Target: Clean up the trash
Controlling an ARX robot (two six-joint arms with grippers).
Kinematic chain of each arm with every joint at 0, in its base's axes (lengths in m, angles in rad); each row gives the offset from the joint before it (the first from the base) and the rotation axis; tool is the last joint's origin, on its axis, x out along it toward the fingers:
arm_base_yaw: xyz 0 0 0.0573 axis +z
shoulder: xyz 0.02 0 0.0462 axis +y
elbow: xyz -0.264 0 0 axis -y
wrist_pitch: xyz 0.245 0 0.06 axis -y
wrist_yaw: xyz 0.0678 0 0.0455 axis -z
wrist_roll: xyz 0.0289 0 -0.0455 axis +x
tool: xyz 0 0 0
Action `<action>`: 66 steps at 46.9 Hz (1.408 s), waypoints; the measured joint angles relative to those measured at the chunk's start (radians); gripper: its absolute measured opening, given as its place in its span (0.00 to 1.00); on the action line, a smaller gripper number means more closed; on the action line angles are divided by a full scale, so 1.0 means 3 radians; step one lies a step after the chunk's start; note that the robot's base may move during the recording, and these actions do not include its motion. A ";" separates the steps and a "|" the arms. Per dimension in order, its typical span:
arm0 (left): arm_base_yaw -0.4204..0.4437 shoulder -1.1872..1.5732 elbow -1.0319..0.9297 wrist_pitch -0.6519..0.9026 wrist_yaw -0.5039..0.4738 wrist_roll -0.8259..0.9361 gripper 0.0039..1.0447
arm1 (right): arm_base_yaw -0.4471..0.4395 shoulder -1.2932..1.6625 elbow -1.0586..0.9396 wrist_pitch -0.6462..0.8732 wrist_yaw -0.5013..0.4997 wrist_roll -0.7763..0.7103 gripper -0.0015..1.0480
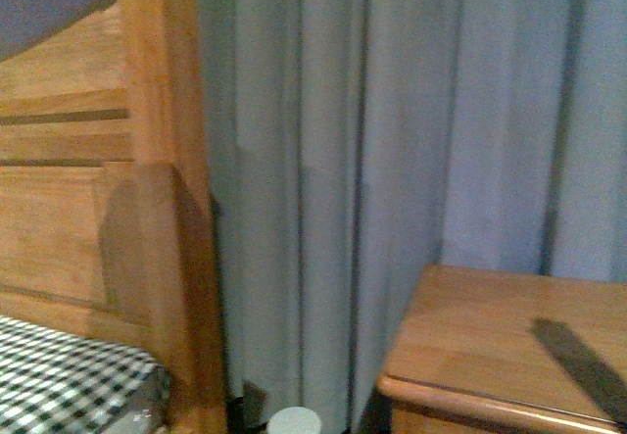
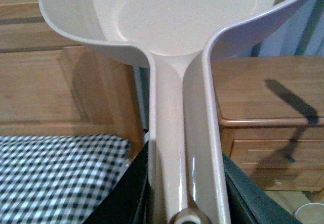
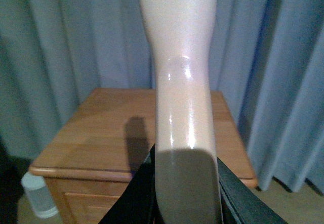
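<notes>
Gripping dustpan (image 2: 182, 11) in left claw (image 2: 185, 188) and a handle (image 3: 182, 82) in right claw (image 3: 185, 193), hold both steady and aim low.

Home bedroom. Evidence: wooden bed headboard (image 1: 88, 189), dark-and-white checked bedding (image 1: 59, 375) against its base, matching wooden nightstand (image 1: 509, 346) with a drawer front near the bed, full-length grey-blue curtains (image 1: 392, 111) hanging behind both. Furniture is domestic, same warm wood finish throughout; dim indoor light.

We found only a narrow gap between headboard (image 1: 98, 209) and nightstand (image 1: 509, 346). A white bottle (image 1: 294, 420) stood there, curtain (image 1: 392, 111) behind.
</notes>
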 joint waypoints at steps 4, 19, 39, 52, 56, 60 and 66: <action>0.0000 0.0001 -0.0001 0.0000 0.0001 0.0000 0.27 | -0.0001 0.0000 0.0000 -0.0001 0.0006 0.0003 0.19; 0.0000 0.0005 -0.0001 0.0000 0.0006 0.0000 0.26 | -0.0004 -0.0003 0.0001 -0.0004 0.0019 0.0001 0.19; 0.0000 0.0004 -0.0001 0.0000 0.0006 0.0000 0.26 | -0.0005 -0.0005 0.0001 -0.0005 0.0028 0.0003 0.19; 0.0000 0.0005 -0.0001 0.0000 0.0008 0.0000 0.26 | -0.0006 -0.0005 0.0001 -0.0005 0.0027 0.0003 0.19; 0.0000 0.0005 -0.0001 0.0000 0.0004 0.0000 0.26 | -0.0006 -0.0004 0.0001 -0.0005 0.0028 0.0003 0.19; 0.0000 0.0005 -0.0001 0.0000 0.0003 0.0000 0.26 | -0.0006 -0.0004 0.0001 -0.0005 0.0028 0.0003 0.19; 0.0000 0.0005 -0.0001 0.0000 0.0005 0.0000 0.26 | -0.0006 -0.0003 0.0001 -0.0005 0.0025 0.0003 0.19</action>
